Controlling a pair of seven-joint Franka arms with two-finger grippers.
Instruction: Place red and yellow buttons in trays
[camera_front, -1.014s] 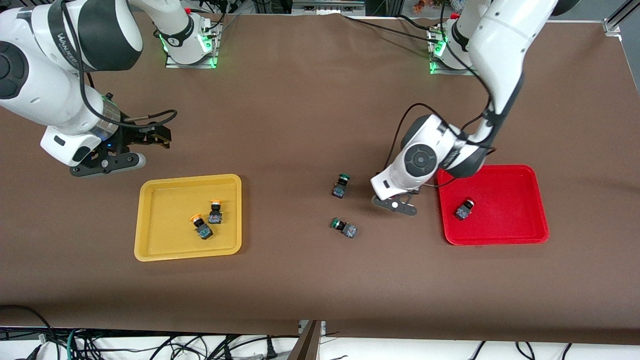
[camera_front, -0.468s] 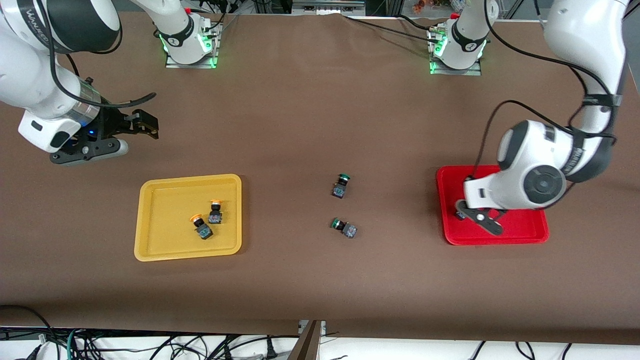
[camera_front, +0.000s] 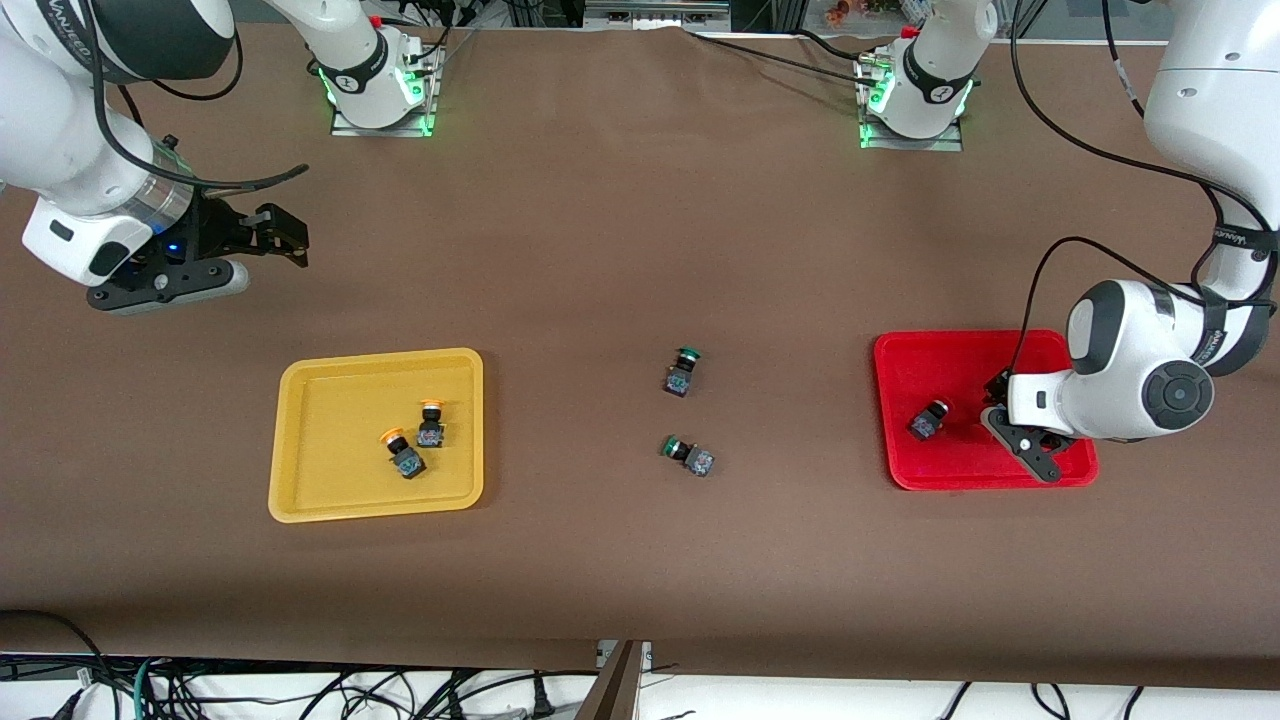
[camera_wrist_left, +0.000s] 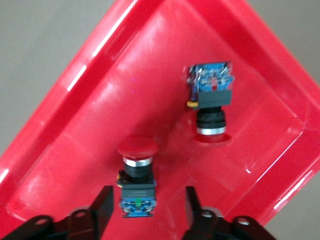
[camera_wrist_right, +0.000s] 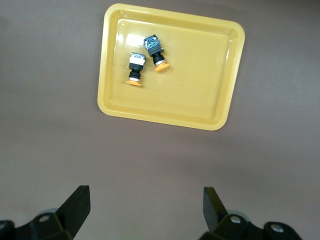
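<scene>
The red tray (camera_front: 900, 478) lies toward the left arm's end of the table. Two red buttons lie in it. In the left wrist view there are two red buttons in the red tray (camera_wrist_left: 75, 100): one (camera_wrist_left: 212, 100) apart from the gripper, and one (camera_wrist_left: 137, 187) between my left gripper's fingers with a gap on each side. My left gripper (camera_front: 1012, 425) (camera_wrist_left: 148, 197) is open, low over the tray. The yellow tray (camera_front: 300, 505) (camera_wrist_right: 165, 120) holds two yellow buttons (camera_front: 431, 422) (camera_front: 402, 453) (camera_wrist_right: 136, 67) (camera_wrist_right: 155, 50). My right gripper (camera_front: 285, 238) (camera_wrist_right: 145, 205) is open and empty over bare table.
Two green-capped switches (camera_front: 681, 372) (camera_front: 688, 455) lie on the brown table between the trays. The arm bases (camera_front: 380, 90) (camera_front: 915, 95) stand along the table's edge farthest from the front camera.
My left gripper has swung from the table beside the red tray to over the tray. My right gripper has drawn away from the yellow tray toward the right arm's end.
</scene>
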